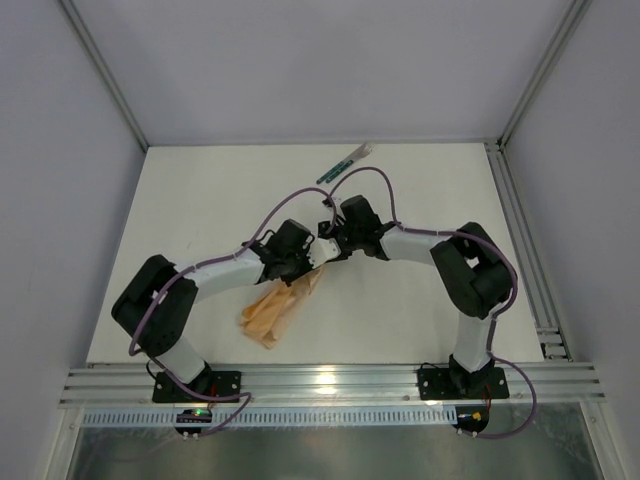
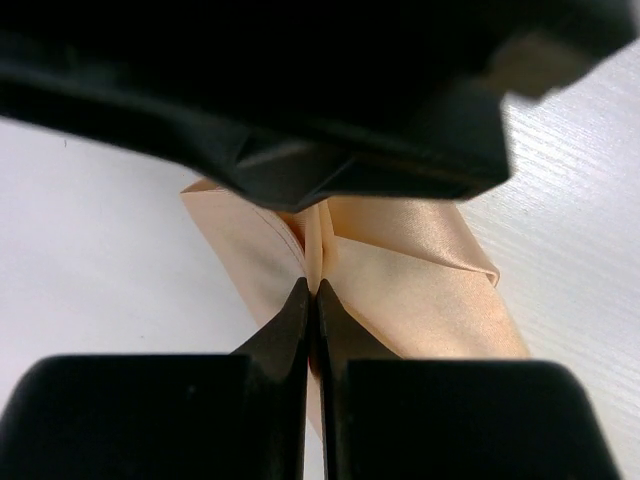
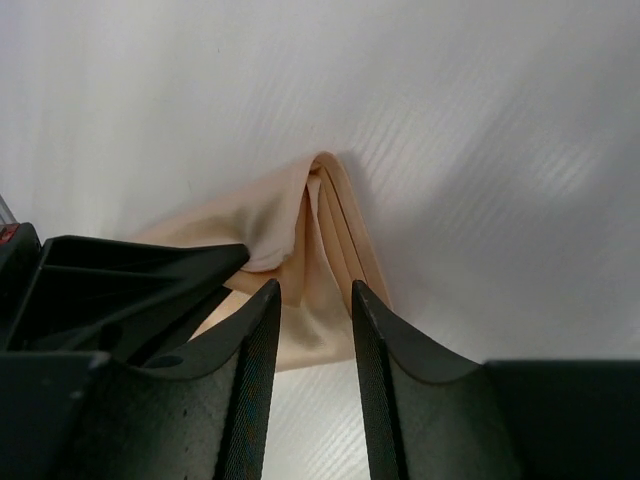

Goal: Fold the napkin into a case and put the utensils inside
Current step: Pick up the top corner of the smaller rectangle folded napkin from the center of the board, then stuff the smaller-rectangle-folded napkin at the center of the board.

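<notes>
The peach-tan napkin lies folded into a narrow, bunched strip in the middle of the white table, running from near left to far right. My left gripper is at its far end. In the left wrist view this gripper is shut on a raised ridge of the napkin. My right gripper faces it from the right. It stands open, its fingers on either side of the napkin's pleated tip without pinching it. The utensils, green-handled with pale ends, lie together at the far edge.
White walls close in the table on the left, back and right. An aluminium rail runs along the near edge and another rail along the right side. Purple cables loop above both wrists.
</notes>
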Motion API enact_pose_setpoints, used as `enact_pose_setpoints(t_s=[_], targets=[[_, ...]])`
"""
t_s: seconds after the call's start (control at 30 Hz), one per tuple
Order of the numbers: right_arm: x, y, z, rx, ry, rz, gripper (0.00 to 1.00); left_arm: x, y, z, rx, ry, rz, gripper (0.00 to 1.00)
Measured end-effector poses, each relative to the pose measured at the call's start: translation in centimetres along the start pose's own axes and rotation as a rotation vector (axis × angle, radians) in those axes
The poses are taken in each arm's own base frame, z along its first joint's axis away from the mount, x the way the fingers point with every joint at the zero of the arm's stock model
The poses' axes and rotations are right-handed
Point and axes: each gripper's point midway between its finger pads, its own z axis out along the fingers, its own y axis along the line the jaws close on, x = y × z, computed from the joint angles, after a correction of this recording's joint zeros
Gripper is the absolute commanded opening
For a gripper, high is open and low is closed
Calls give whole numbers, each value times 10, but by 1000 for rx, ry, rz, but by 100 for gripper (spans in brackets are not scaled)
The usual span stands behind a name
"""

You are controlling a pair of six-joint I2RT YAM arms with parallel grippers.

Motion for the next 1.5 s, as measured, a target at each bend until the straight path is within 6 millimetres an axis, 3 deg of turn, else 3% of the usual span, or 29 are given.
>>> enact_pose_setpoints(t_s=[0.2, 0.57, 0.83, 0.93, 1.03, 1.27, 1.5], targets=[[-3, -7, -17, 22, -21, 2, 39, -2, 1, -2, -5, -7, 0, 0], [19, -21, -11, 43, 15, 27, 37, 3, -8, -10, 37, -7, 29, 0], [19, -21, -1, 19, 4, 55, 11, 16, -14, -12, 67, 29, 81, 0], [19, -22, 1, 16, 3, 58, 6, 19, -15, -13, 70, 33, 95, 0], [19, -22, 2, 14, 1, 57, 9, 21, -15, -16, 76, 41, 116, 0], [19, -16, 0, -32, -5, 18, 32, 24, -16, -18, 80, 49, 128, 0], [22, -5, -6, -110, 17, -61, 34, 22, -14, -23, 68, 33, 125, 0]])
